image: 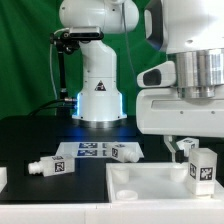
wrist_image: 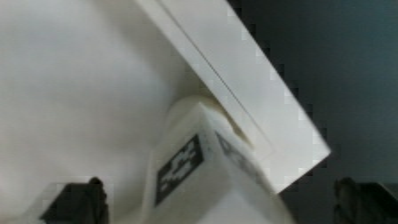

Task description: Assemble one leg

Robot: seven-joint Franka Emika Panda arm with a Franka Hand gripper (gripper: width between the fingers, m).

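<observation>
Gripper (image: 190, 150) fingers straddle a leg (image: 201, 169) at the near right of the exterior view, just above the white panel (image: 150, 188); in the wrist view the two dark fingertips (wrist_image: 75, 200) sit well apart on either side of the leg (wrist_image: 192, 165), with gaps showing, so the jaws look spread and not clamped on it, though the exterior view is too coarse to confirm this. That leg stands upright at the panel's right end, its tag facing the camera, apparently at or over a corner socket; whether it is seated, screwed home or only resting there cannot be told. My judgement is that the task is in its later part: the leg has been brought to the panel, and what is left is either turning it tight or backing the hand away. Farther back, on the exterior view's left, a second leg (image: 50, 167) lies on its side on the black table (image: 30, 135), untouched. Beyond it, another leg (image: 125, 153) lies beside the marker board (image: 88, 150). Farthest back stands the arm's base (image: 98, 90) before the green backdrop.
</observation>
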